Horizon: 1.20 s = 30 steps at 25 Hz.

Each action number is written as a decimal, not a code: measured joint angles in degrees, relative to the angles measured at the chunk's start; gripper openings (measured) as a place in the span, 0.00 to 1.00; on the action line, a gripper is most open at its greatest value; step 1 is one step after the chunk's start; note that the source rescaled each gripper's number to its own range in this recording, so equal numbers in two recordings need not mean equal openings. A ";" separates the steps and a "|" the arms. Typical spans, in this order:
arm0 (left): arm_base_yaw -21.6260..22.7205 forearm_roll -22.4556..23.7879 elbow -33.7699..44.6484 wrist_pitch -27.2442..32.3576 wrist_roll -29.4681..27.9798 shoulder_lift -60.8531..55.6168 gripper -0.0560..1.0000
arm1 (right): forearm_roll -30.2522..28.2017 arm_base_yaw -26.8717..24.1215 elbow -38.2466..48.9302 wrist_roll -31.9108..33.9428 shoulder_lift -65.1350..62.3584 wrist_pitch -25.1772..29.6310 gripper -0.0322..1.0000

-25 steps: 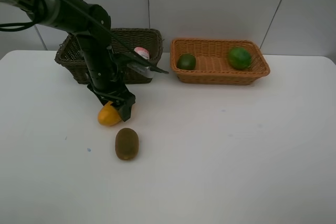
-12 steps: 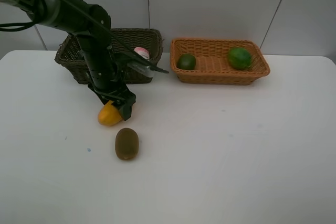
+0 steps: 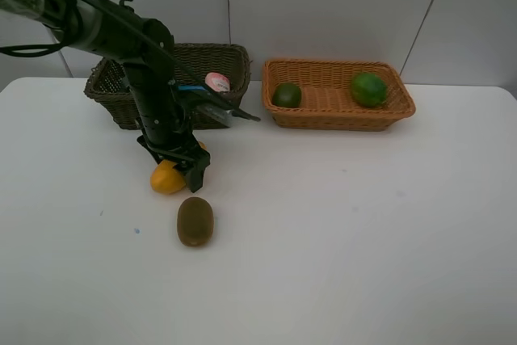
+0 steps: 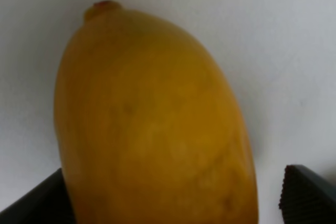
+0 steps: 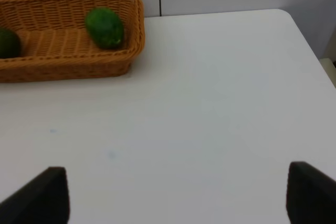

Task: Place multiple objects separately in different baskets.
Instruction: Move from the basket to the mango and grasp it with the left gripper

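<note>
– How far along are you?

– On the left, the dark basket holds a round pink-and-white fruit; I can't see what else is inside. Just in front, my left hand is spread around the mango, not clamped. The mango lies on the tabletop, with the kiwi near it.

– And the right?

– A dark green fruit and a brighter green fruit sit in the orange basket. My right hand hangs open, holding nothing. I'd judge mango and kiwi remain.

The kiwi crowds the mango; the table rightward lies open.
</note>
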 joint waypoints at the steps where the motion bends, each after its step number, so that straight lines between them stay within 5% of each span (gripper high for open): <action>1: 0.00 0.00 0.00 0.00 0.00 0.00 1.00 | 0.00 0.00 0.00 0.00 0.00 0.00 1.00; 6: 0.00 -0.05 0.00 0.00 0.00 0.00 0.93 | 0.00 0.00 0.00 0.00 0.00 0.00 1.00; 9: 0.00 -0.05 0.00 0.00 0.00 0.00 0.52 | 0.00 0.00 0.00 0.00 0.00 0.00 1.00; 30: 0.00 0.06 -1.69 2.45 0.00 -0.59 0.54 | 0.00 0.00 0.00 0.00 0.00 0.00 1.00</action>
